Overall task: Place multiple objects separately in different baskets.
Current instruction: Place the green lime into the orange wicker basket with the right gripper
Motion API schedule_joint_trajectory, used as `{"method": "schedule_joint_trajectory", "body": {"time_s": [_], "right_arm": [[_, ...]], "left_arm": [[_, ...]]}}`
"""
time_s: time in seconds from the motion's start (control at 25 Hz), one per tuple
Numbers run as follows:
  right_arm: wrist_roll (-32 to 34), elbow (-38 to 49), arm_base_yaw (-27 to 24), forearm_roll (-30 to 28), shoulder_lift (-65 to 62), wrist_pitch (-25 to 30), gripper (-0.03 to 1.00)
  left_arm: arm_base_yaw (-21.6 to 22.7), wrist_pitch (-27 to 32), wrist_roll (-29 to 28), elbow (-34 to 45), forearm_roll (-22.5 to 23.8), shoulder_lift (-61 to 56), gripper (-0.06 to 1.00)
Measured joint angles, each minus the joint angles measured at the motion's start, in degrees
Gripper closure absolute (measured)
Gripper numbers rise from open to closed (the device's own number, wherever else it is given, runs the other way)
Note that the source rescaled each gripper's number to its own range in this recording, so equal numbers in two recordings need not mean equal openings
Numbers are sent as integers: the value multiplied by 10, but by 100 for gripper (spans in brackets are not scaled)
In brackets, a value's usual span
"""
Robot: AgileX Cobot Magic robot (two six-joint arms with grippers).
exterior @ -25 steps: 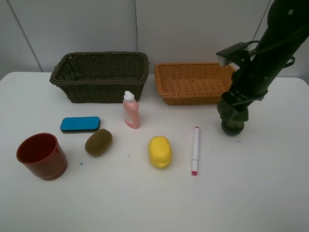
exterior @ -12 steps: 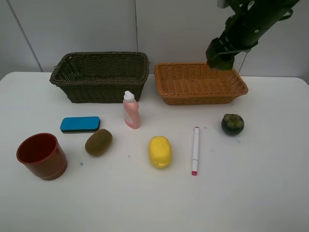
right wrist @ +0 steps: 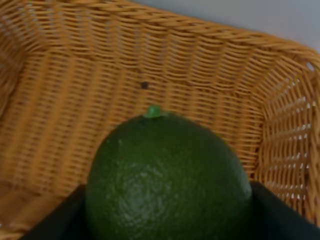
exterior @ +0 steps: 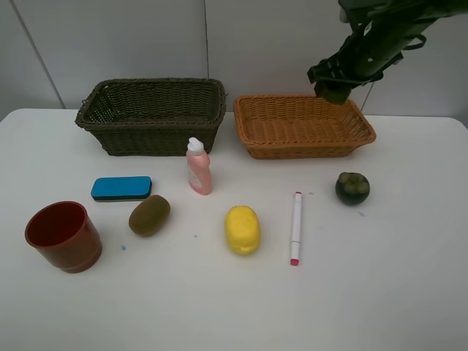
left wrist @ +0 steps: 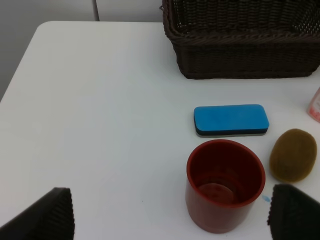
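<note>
At upper right, the right gripper (exterior: 331,80) clasped a green lime (right wrist: 167,180) over the orange-tan basket (exterior: 292,150), while the left gripper (left wrist: 172,212) gaped wide

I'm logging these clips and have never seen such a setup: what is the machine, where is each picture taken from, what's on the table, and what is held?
It is a robot with two arms, each ending in a gripper. The wide picture comes from a camera mounted high; the other two from cameras on the wrists. On the white table stand a dark olive basket and an orange basket, with a red-brown cup, blue eraser, kiwi, pink bottle, lemon, pen and mangosteen loose in front. The right gripper holds a green lime over the orange basket. The left gripper hangs open and empty near the cup.
</note>
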Motion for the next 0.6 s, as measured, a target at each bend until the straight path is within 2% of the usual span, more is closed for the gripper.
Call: {"method": "schedule_joint_trajectory", "body": {"time_s": [0.24,0.6], "right_arm": [[21,-14,-34,-1,41,-5,40],[22,-14,-36,4,100,-13,40]], "left_arm": [[0,0,0,0,0,0,-5],[0,0,0,0,0,0,-5]]}}
